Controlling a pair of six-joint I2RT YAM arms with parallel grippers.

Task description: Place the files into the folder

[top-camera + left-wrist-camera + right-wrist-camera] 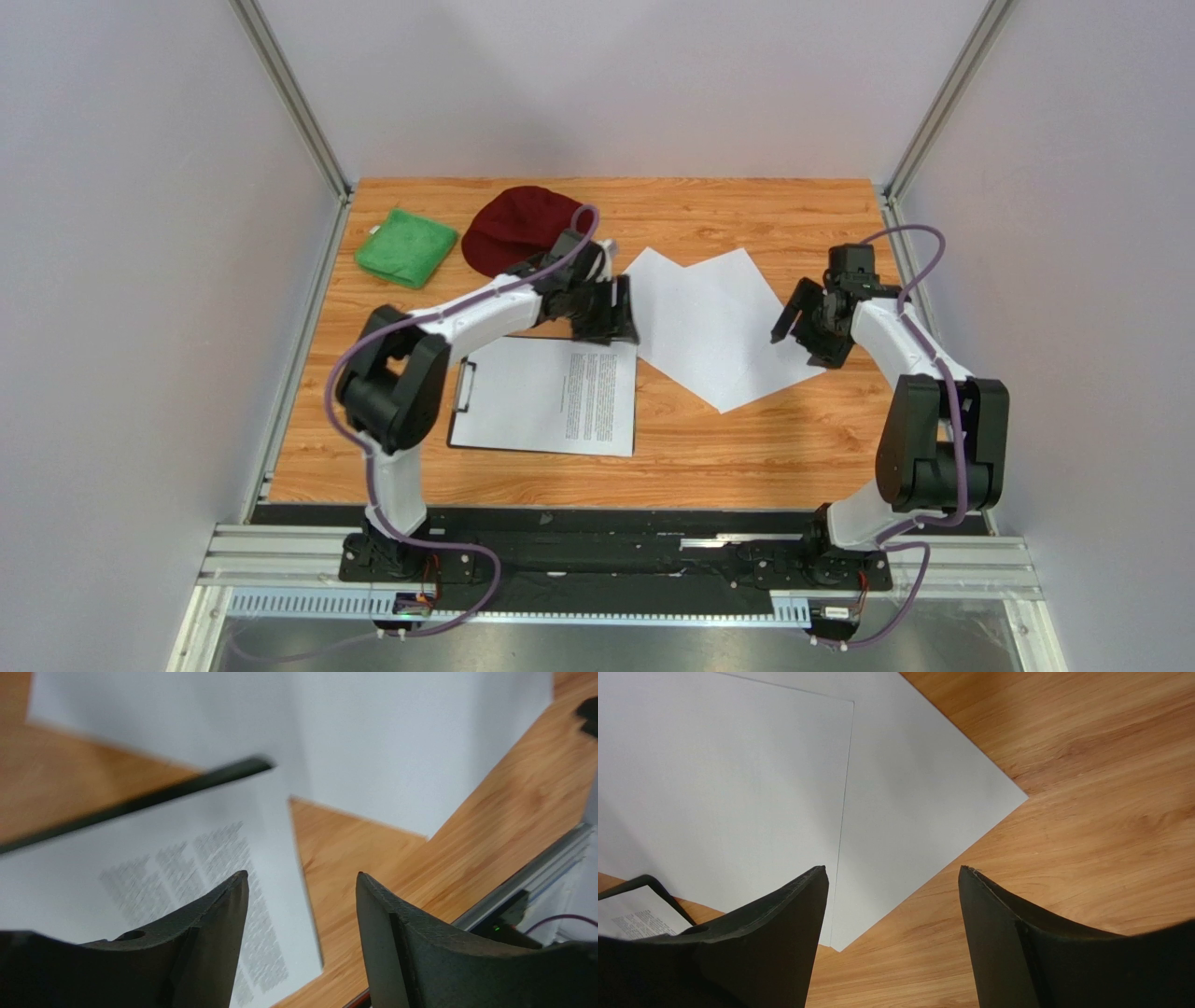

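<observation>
Files in two places. One sheet (547, 395) with a block of small black print, flat on the folder (140, 803), left of centre and toward the near side of the worktop (786, 448). Two more white sheets (709, 325), blank on the upper face, overlapping and skewed to each other, flat on the bare wood just right of the folder and a little farther back. Their near-left part close beside the folder's far right corner; touching or not, unclear.

Folder black, long sides running left to right, clip (466, 385) at the left short edge. Printed sheet covering almost all of it, only a thin dark rim showing. Whether the clip bites on the sheet: cannot tell.

Left gripper (606, 311) over the folder's far right corner. Fingers (210, 938) spread apart, nothing between them; in the wrist view, the printed sheet's right edge and a wedge of wood in the gap.

Right gripper (800, 331) above the right side of the loose sheets. Fingers (1004, 938) likewise spread and empty; below them, one corner of the stacked sheets and plain wood to the right.

Farther out: dark red cap (508, 224) at the far edge, partly behind the left arm. Green cloth (407, 248) just left of it, toward the far left corner.
</observation>
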